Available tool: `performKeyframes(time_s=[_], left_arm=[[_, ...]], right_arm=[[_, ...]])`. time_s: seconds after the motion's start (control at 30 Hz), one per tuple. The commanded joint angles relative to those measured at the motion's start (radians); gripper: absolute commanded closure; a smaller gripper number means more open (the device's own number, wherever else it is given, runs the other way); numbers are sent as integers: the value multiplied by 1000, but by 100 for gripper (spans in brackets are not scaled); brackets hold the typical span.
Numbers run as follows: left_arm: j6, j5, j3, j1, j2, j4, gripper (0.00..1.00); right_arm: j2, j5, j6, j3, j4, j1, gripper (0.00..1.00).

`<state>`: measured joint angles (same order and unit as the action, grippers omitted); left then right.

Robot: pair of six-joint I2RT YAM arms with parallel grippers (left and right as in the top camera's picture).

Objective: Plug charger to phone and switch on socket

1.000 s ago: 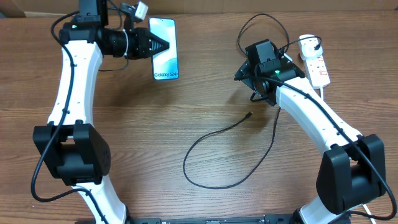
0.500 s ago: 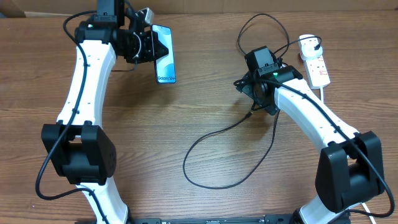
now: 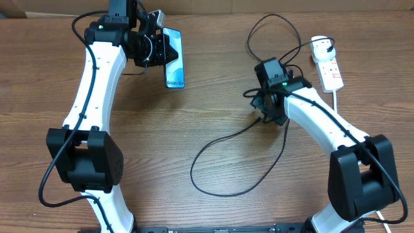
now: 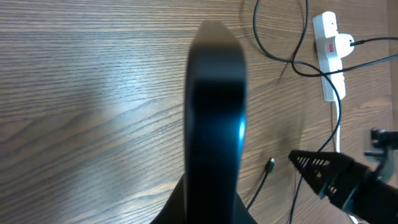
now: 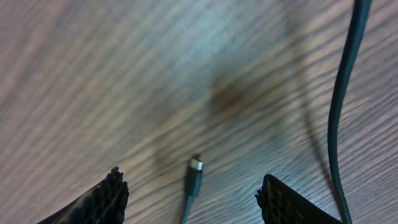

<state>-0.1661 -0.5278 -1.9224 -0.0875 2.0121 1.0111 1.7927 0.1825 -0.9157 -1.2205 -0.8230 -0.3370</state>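
charger tip [image 5: 194, 171] lay flat on the table [image 3: 194, 129], right btwn the right gripper's [image 5: 193, 185] part-open fingers, touching neither, nothing held. its cable looped toward the near side, then ran back to the socket [image 3: 328, 65] at far right. phone [image 3: 174, 66] was far left, tipped on edge, w/ the left gripper [image 3: 160, 52] clamped on it.

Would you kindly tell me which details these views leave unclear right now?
Charging port of the slim blue-screened smartphone: edge-on and blurred in the left wrist view, too small overhead.
Switch position on the small white power strip: too small overhead.
Left gripper: its fingers are hidden behind the smartphone in the left wrist view.
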Motion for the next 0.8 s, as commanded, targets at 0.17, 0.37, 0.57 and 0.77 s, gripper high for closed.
performKeyframes(time_s=[0.17, 0.37, 0.57, 0.77], left_arm=[[-15, 30, -10, -1, -54, 7, 96], [-15, 31, -10, -1, -54, 1, 96], [-14, 31, -10, -1, -54, -5, 96], [-14, 31, -10, -1, -54, -3, 96]], right_arm=[[3, -84, 4, 65, 35, -2, 38], [3, -137, 4, 114, 77, -2, 45], [3, -204, 4, 122, 104, -2, 47], [4, -197, 4, 122, 108, -2, 55]])
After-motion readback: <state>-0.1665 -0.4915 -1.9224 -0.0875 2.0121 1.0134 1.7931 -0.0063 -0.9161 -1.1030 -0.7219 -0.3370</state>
